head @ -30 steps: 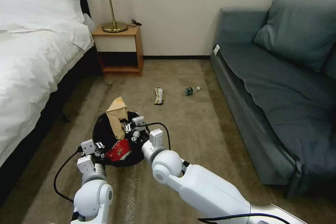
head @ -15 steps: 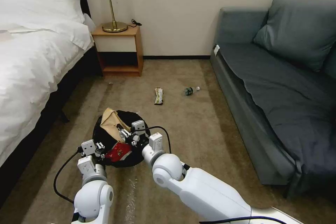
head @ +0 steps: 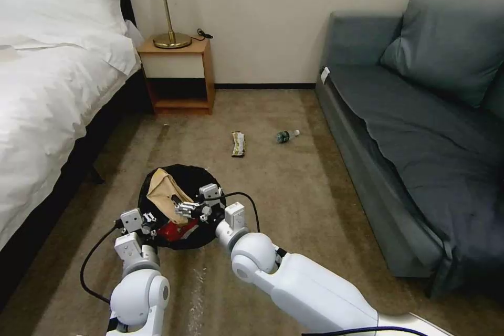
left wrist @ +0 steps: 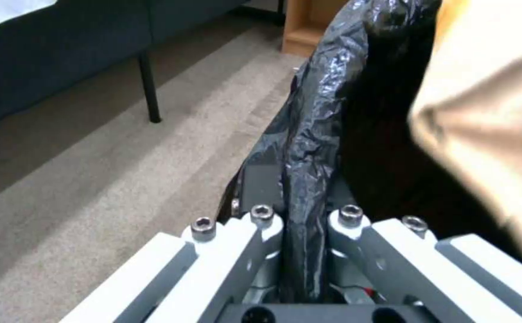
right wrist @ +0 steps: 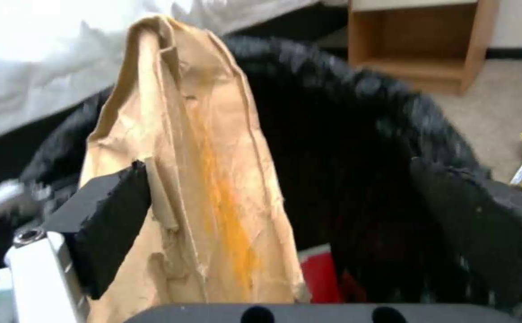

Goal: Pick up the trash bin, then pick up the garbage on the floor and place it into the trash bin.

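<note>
Lowered since a second ago, the crumpled brown paper (head: 161, 191) is now seen resting inside the trash bin (head: 197, 174), leaning against the bin's wall on the bed's side, above the crushed red-and-white cup (head: 176, 231) at the bin's bottom. Nearest the robot, the bin's bag-covered rim is pinched by the left gripper (head: 143, 219), its fingers pressed together on the black liner (left wrist: 309, 148). Over the bin's mouth the right gripper (head: 190, 206) is held with its fingers (right wrist: 108, 215) spread, the paper lying beside one pad. Beyond the bin, the snack wrapper (head: 238, 144) and the plastic bottle (head: 286, 136) are left on the carpet (head: 294, 194), well apart from the bin.
</note>
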Available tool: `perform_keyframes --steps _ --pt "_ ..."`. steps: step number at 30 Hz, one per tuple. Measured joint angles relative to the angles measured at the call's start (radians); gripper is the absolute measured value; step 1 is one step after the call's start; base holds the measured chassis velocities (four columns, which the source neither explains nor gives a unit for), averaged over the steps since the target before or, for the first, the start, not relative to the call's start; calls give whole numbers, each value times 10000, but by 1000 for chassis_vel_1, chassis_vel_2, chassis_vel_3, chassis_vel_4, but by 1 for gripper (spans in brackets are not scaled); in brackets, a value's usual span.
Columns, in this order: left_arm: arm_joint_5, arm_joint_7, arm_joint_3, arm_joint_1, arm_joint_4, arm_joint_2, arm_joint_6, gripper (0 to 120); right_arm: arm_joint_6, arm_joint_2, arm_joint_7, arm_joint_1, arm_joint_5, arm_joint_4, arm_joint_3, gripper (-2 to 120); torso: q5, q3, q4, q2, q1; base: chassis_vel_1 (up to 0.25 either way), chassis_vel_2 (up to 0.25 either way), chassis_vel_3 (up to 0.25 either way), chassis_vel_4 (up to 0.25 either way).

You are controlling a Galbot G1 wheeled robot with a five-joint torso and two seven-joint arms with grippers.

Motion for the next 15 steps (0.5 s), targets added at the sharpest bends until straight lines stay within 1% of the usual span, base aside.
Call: perform_keyframes --steps 1,2,5,6,7,8,10,11,12,13,14,15 --pt "0 -3 -7 0 -22 9 7 4 -130 -89 2 156 277 24 -115 100 0 0 0 0 0 0 0 0 0" --pt "0 -3 -7 0 -22 9 7 4 -130 -89 2 156 277 24 -115 100 0 0 0 0 0 0 0 0 0" --pt "-3 -4 -24 44 -133 15 19 4 -546 -402 51 1020 1156 13 -810 100 -1 0 0 0 0 0 0 0 0" --pt "-3 -4 -24 44 -133 15 19 4 -546 -402 51 1020 1156 13 -810 100 -1 0 0 0 0 0 0 0 0" --pt "-6 -4 -25 64 -162 16 21 4 -774 -485 62 1451 1540 15 -1133 100 1 0 0 0 0 0 0 0 0" --pt "-6 -4 -25 64 -162 16 21 4 -774 -485 62 1451 1540 15 -1133 100 1 0 0 0 0 0 0 0 0" --pt "-10 -4 -29 79 -188 9 22 4 -1091 -517 89 2440 2121 -16 -1786 100 0 0 -1 1 0 0 0 0 0" --pt "-10 -4 -29 79 -188 9 22 4 -1091 -517 89 2440 2121 -16 -1786 100 0 0 -1 1 0 0 0 0 0" --pt "-22 -4 -34 83 -194 9 21 4 -1240 -497 167 3133 2519 -55 -2230 100 0 1 0 0 0 0 0 0 0" --pt "-35 -5 -41 84 -195 11 22 4 -1315 -482 243 3523 2728 -58 -2488 100 -1 0 0 0 0 0 0 0 0" --pt "-35 -5 -41 84 -195 11 22 4 -1315 -482 243 3523 2728 -58 -2488 100 -1 0 0 0 0 0 0 0 0" --pt "-69 -5 -87 85 -196 24 23 4 -1425 -459 451 4278 3152 -14 -3108 100 -2 0 1 0 0 0 0 0 0"
